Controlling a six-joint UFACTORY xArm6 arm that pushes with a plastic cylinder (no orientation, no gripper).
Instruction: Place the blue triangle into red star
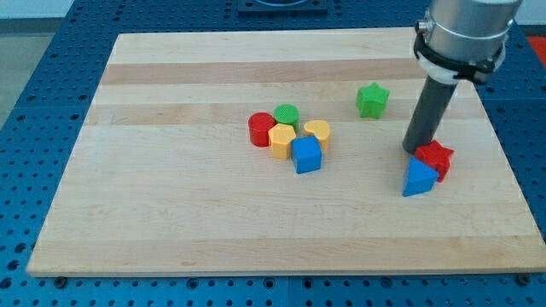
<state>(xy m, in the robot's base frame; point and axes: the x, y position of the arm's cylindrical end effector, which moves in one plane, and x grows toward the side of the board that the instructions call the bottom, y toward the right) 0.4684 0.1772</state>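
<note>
Blue triangle (419, 179) pressed up against the red star (436, 158) at the right of the frame.

My rig carries no pincer to open or close — only the dark rod, and my tip (415, 151) sits just upper left of the star, right above the triangle. The two blocks touch, triangle at the star's lower left. Mid-frame on the wooden surface (171, 213) a cluster huddles — red cylinder (261, 130), green cylinder (287, 114), two yellow blocks (282, 141) (317, 133), blue cube (306, 155). A green star (372, 100) stands alone, upper right.
</note>
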